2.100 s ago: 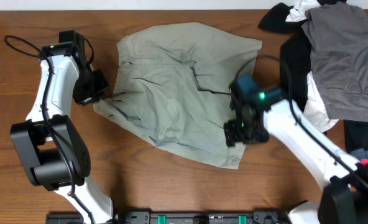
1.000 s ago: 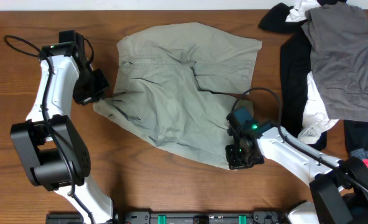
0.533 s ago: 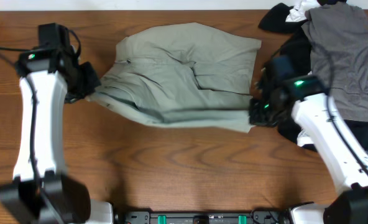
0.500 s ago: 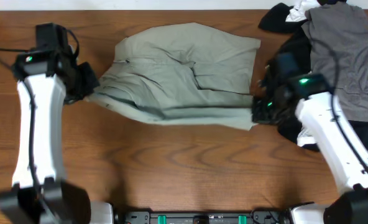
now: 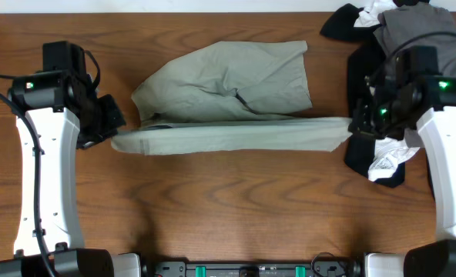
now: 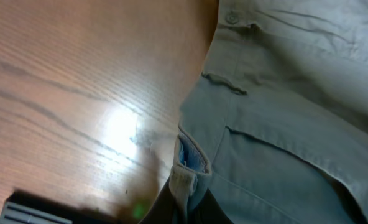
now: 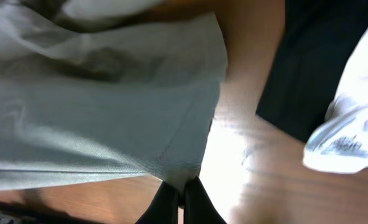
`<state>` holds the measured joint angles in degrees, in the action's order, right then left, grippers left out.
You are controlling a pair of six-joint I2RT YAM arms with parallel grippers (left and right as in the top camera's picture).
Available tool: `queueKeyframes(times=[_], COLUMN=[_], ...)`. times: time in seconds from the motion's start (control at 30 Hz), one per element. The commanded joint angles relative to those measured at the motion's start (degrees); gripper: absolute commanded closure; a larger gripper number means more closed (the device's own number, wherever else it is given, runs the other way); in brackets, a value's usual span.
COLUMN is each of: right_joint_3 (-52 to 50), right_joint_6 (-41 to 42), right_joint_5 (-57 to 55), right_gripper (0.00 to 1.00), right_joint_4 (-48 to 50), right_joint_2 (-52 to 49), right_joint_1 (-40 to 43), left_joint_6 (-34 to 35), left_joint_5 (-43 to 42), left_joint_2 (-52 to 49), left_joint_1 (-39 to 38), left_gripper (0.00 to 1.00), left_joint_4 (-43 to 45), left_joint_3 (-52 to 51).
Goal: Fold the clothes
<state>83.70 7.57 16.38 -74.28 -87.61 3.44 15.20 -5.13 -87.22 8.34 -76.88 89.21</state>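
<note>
Pulled wider than a moment ago, the clothes (image 5: 228, 137) are stretched flat between the two claws. One end is clamped in the left claw (image 5: 112, 132), the other in the right claw (image 5: 356, 129).

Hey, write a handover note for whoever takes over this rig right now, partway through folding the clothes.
Left gripper: shut on the left end of the khaki shorts.
Right gripper: shut on their right end.
Where: the shorts lie on the table, with the near edge stretched in a taut band between the grippers. The dark clothes pile sits at the right.
Done: both ends gripped, edge drawn out straight.
Left: probably carry that edge over the rest, release, flatten, then fold again.
</note>
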Motion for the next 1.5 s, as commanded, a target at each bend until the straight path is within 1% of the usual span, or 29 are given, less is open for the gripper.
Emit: queueKeyframes(times=[0.0, 0.13, 0.3, 0.47, 0.67, 0.83, 1.07, 1.2, 1.3, 1.33, 1.43, 1.47], right_joint_3=[3.8, 4.1, 4.0, 4.0, 4.1, 4.1, 4.0, 4.0, 4.0, 4.0, 4.0, 4.1], right_joint_6=[-4.9, -4.6, -3.8, -3.8, -3.1, -3.2, -0.5, -0.5, 0.3, 0.7, 1.3, 2.0], right_joint_5=[-4.2, -4.0, -3.7, -3.7, -4.2, -4.2, -4.5, -4.6, -6.8, -7.9, -10.5, -11.5], right_gripper=[0.99, 0.99, 0.99, 0.99, 0.99, 0.99, 0.99, 0.99, 0.99, 0.99, 0.99, 0.99], right_joint_4=[1.0, 9.9, 22.6, 31.5, 40.7, 47.1, 55.9, 60.7, 63.9, 65.0, 68.3, 69.7], right_joint_2=[1.9, 1.3, -2.1, -8.3, -15.9, -19.4, -23.1, -26.0, -28.7, -29.7, -32.2, -33.1], right_joint_1=[1.3, 0.6, -1.0, -3.0, -4.9, -4.9, -5.4, -6.9, -7.8, -8.0, -8.2, -8.2], left_joint_6=[1.1, 3.4, 3.3, 4.0, 4.0, 4.0, 3.9, 4.0, 3.9, 3.9, 3.9, 3.9], left_joint_5=[5.0, 6.6, 7.5, 7.5, 7.5, 7.5, 7.5, 7.5, 7.5, 7.5, 7.5, 7.5], left_joint_2=[1.9, 4.7, 6.2, 4.2, 0.6, -2.9, -8.2, -12.2, -15.5, -16.4, -19.1, -19.6], left_joint_1=[1.1, 0.8, 0.8, 0.6, 0.5, 0.5, -0.6, -2.7, -4.8, -5.3, -6.4, -6.6], left_gripper=[0.94, 0.94, 0.94, 0.94, 0.94, 0.94, 0.94, 0.94, 0.94, 0.92, 0.71, 0.63], left_joint_4=[-1.1, -0.3, 5.8, 12.2, 23.2, 33.0, 45.3, 52.0, 57.3, 59.0, 65.1, 66.8], left_joint_3=[0.2, 0.2, 0.2, -2.2, -8.4, -11.7, -12.0, -12.0, -12.0, -12.0, -12.0, -12.0])
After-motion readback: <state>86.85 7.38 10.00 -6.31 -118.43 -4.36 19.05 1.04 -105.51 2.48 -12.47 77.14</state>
